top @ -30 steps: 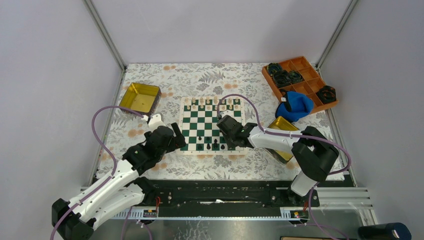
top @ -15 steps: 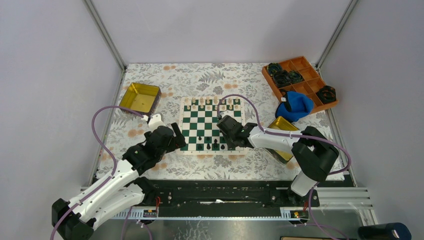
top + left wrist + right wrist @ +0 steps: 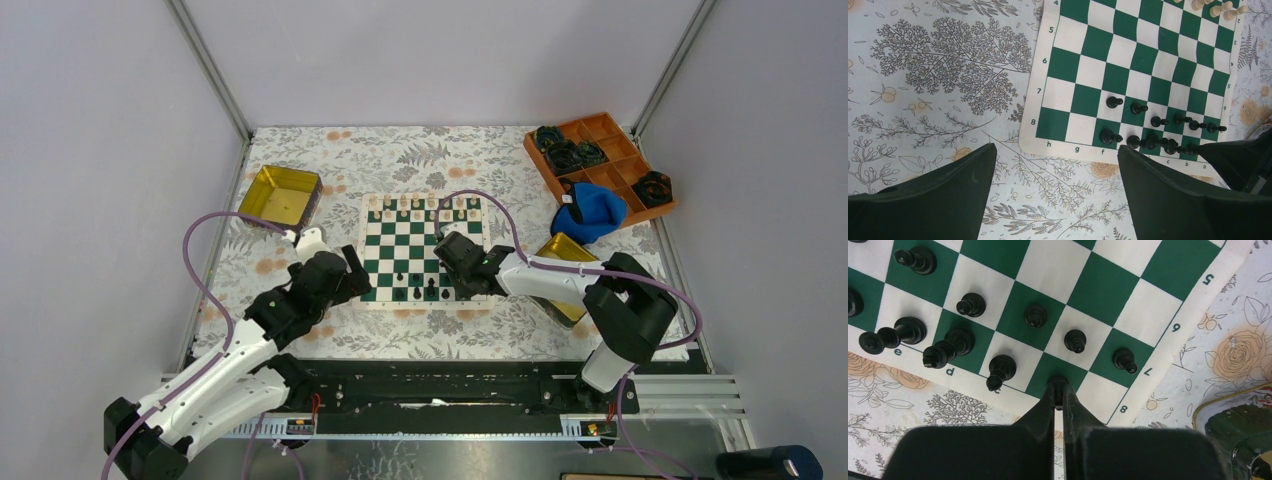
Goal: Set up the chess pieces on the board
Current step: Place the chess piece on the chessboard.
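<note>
- Top external view: a flat green-and-white checkered board (image 3: 400,240) with a white border lies in the middle of the leaf-and-flower patterned table (image 3: 420,150), between the two arms.
- Small cream chess pieces (image 3: 420,205) stand along the board's far edge. Small black chess pieces (image 3: 432,286) stand along its near edge, from the middle towards the right.
- The right hand (image 3: 460,285) is low over the board's near right corner.
- In the right wrist view, the right hand (image 3: 1058,385) has its fingers (image 3: 1045,410) pressed together with only a thin slit between them. The tips are at the green square second from the corner in row 8. Whether a piece is pinched between the tips cannot be told.
- A black pawn (image 3: 1075,341) stands on the white square just beyond those tips. A taller black piece (image 3: 998,371) stands one square to their left, close by but apart.
- The left hand (image 3: 352,277) is just off the board's near left corner, over the table.
- In the left wrist view, the left hand (image 3: 1055,150) has its fingers (image 3: 948,190) spread wide and grips nothing. The board's near left corner lies just beyond the fingertips, and the nearest black piece (image 3: 1109,136) is on file f, close to the right fingertip.
- A shiny gold square tin (image 3: 280,195) sits left of the board, and a second gold tin (image 3: 562,250) lies partly under the right arm.
- At the far right are an orange compartment tray (image 3: 605,125) and a blue cloth lump (image 3: 590,212).
</note>
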You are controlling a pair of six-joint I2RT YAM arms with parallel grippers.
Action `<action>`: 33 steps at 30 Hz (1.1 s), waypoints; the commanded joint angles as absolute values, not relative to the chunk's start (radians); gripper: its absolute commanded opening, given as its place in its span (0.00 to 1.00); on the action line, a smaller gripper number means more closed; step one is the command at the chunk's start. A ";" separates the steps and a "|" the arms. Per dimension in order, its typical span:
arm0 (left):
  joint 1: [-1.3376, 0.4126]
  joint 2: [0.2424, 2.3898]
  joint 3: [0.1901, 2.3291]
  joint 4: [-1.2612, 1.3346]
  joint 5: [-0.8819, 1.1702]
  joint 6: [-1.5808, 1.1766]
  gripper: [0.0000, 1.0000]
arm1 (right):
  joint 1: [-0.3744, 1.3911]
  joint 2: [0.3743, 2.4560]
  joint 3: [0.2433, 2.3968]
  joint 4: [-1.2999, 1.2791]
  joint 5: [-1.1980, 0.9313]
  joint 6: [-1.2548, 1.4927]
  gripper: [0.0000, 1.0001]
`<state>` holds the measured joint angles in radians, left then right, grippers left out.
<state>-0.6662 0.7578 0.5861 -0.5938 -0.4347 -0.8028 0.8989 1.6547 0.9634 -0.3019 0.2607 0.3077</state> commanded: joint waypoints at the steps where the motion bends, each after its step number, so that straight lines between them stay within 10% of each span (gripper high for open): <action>1: -0.661 0.755 0.578 -0.564 -0.454 -0.818 0.99 | 0.910 1.644 0.967 -0.303 0.240 0.305 0.00; 11: -0.661 0.758 0.578 -0.563 -0.453 -0.816 0.99 | 0.910 1.659 0.973 -0.301 0.235 0.301 0.04; 21: -0.661 0.760 0.578 -0.562 -0.451 -0.818 0.99 | 0.909 1.656 0.966 -0.298 0.241 0.298 0.33; 33: -0.661 0.755 0.578 -0.565 -0.453 -0.817 0.99 | 0.909 1.568 0.973 -0.336 0.255 0.291 0.35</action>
